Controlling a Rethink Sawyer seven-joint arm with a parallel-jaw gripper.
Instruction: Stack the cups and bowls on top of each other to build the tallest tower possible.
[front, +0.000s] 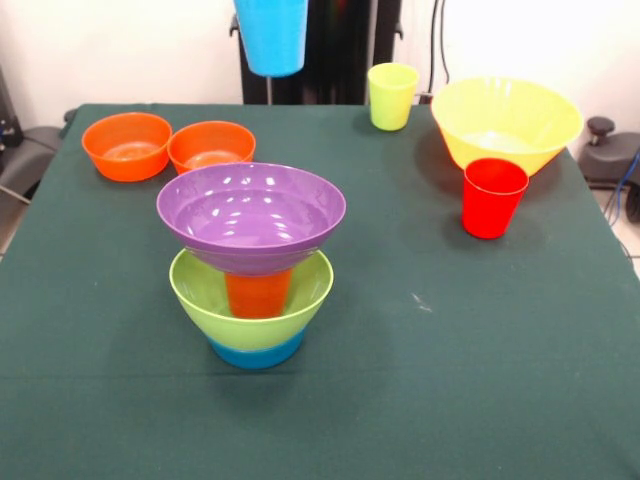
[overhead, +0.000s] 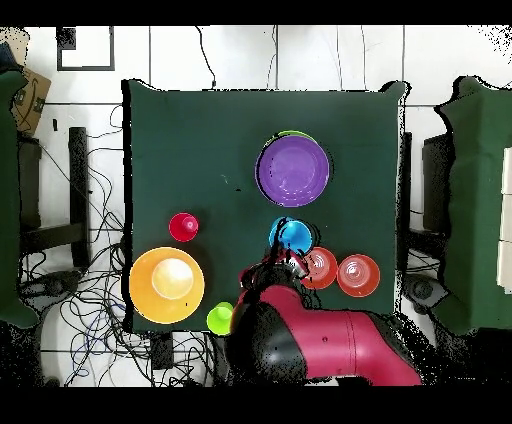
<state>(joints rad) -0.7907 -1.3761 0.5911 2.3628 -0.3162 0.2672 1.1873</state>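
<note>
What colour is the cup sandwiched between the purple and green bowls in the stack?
Orange. The cup shows best in the front view; the purple bowl hides it from overhead.

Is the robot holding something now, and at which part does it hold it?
The light blue cup hangs in the air, so the gripper likely holds it; where it grips is hidden.

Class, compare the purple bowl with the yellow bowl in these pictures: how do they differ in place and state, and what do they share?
The purple bowl sits atop the tower, resting on an orange cup inside the lime green bowl; the yellow bowl stands directly on the table. The purple bowl is near the table's middle; the yellow bowl is at a far corner, beside the red cup. Both are upright, wide and empty.
</note>
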